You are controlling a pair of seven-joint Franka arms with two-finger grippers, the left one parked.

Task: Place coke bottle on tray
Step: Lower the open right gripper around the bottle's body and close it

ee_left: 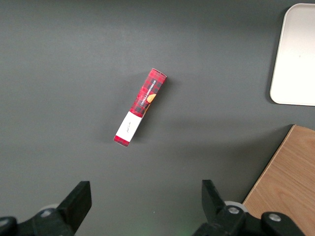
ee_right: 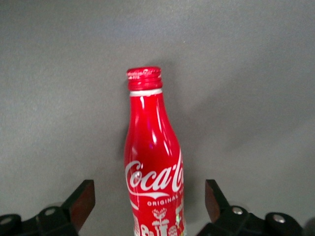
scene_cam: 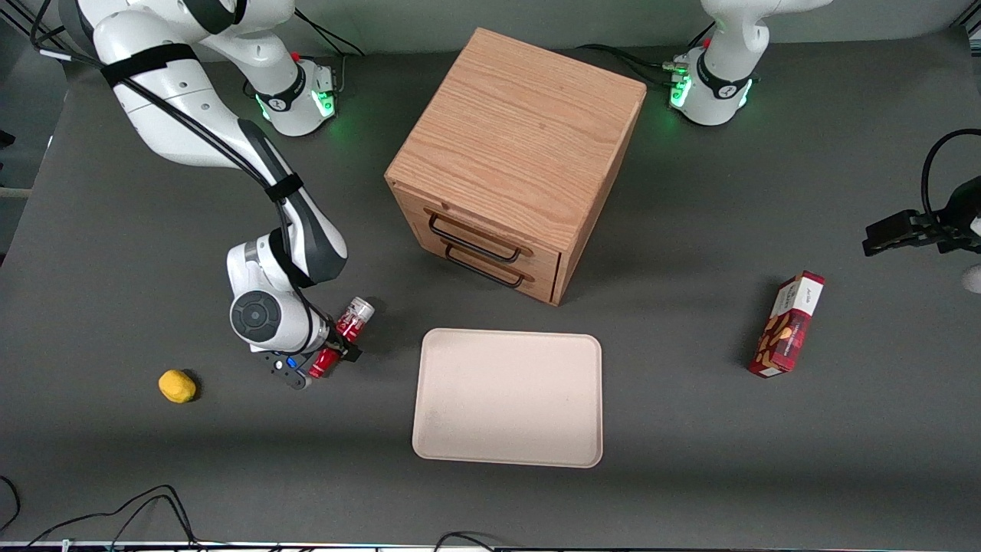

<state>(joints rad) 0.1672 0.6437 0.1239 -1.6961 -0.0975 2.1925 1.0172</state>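
Observation:
The coke bottle [scene_cam: 355, 315] is slim and red with a silver-white end and lies on the grey table beside the tray [scene_cam: 507, 399], toward the working arm's end. The right wrist view shows its red cap and white script logo [ee_right: 152, 147]. My right gripper [scene_cam: 337, 346] is lowered over the bottle's middle. It is open: the two black fingers [ee_right: 82, 199] stand on either side of the bottle with gaps, not touching it [ee_right: 149, 202]. The pale beige-pink tray is bare, and one corner of it shows in the left wrist view [ee_left: 298, 54].
A wooden two-drawer cabinet [scene_cam: 521, 146] stands farther from the front camera than the tray. A red snack box [scene_cam: 788, 323] lies toward the parked arm's end and shows in the left wrist view [ee_left: 140, 107]. A small yellow object [scene_cam: 177, 386] lies near the working arm.

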